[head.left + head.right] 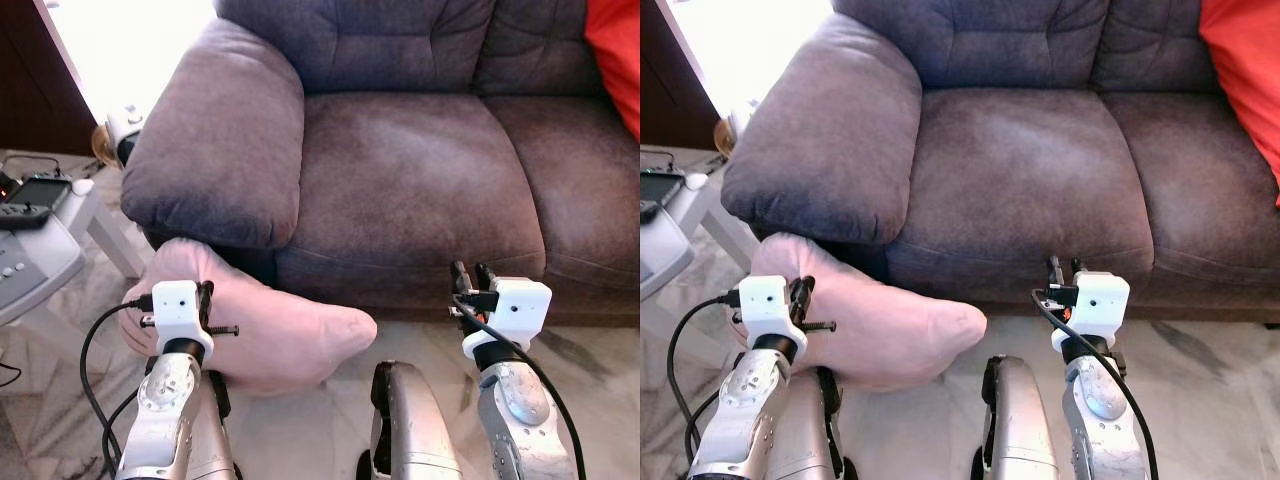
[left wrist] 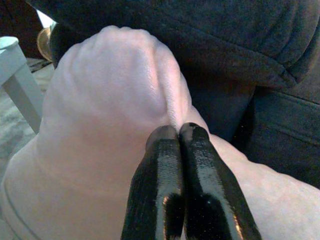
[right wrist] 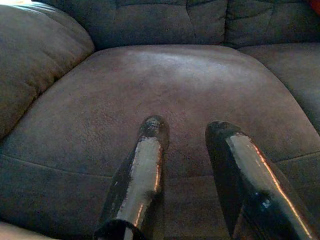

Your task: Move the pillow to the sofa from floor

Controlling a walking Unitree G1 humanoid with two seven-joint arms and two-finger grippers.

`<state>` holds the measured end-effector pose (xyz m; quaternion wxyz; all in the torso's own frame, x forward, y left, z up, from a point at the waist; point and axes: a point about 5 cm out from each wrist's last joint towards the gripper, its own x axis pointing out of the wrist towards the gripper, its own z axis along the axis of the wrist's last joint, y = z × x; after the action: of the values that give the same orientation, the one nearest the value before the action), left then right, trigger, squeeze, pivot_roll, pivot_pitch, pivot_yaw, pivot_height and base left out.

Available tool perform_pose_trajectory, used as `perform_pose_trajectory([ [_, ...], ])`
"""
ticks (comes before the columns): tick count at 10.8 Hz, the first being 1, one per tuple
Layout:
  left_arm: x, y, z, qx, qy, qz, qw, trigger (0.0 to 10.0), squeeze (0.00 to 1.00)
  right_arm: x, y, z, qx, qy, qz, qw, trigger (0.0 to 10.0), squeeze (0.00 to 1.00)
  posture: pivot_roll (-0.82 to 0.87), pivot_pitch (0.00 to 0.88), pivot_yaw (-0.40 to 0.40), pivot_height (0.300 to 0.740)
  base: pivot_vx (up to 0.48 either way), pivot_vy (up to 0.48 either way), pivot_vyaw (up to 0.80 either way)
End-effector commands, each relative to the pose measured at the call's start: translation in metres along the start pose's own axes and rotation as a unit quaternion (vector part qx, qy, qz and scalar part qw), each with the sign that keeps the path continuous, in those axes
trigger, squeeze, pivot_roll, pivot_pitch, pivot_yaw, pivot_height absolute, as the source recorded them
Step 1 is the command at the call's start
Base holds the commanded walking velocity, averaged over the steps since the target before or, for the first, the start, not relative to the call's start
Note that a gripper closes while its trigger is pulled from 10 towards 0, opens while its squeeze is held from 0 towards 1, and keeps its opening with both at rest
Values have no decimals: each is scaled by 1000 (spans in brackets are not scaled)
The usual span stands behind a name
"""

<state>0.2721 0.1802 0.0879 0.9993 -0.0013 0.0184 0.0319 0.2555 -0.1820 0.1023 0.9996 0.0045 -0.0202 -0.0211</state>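
Pink pillow (image 1: pixel 270 325) is held up off floor; left gripper (image 2: pixel 179 131) touches it.

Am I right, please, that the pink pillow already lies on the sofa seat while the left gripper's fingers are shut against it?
Not quite: the pink pillow hangs from the left gripper in front of the sofa, as the left eye view shows. The left gripper is indeed shut against it.
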Motion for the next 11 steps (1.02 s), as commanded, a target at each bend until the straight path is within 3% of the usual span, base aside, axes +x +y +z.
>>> perform_pose_trajectory([
  [1, 3, 1, 26, 13, -77, -4, 997, 10000, 0, -2, -5, -2, -5, 0, -10, 1000, 10000, 0, 39, 34, -31, 506, 0, 0, 0],
  [7, 3, -1, 26, 11, -80, -8, 997, 10000, 0, 0, -3, -4, -5, -3, -9, 1000, 10000, 0, 40, 0, -29, 506, 0, 0, 0],
  [11, 4, 0, 26, 11, -79, -8, 997, 10000, 0, 1, -5, -7, -13, 5, -16, 1000, 10000, 0, 43, 18, -33, 573, 0, 0, 0],
])
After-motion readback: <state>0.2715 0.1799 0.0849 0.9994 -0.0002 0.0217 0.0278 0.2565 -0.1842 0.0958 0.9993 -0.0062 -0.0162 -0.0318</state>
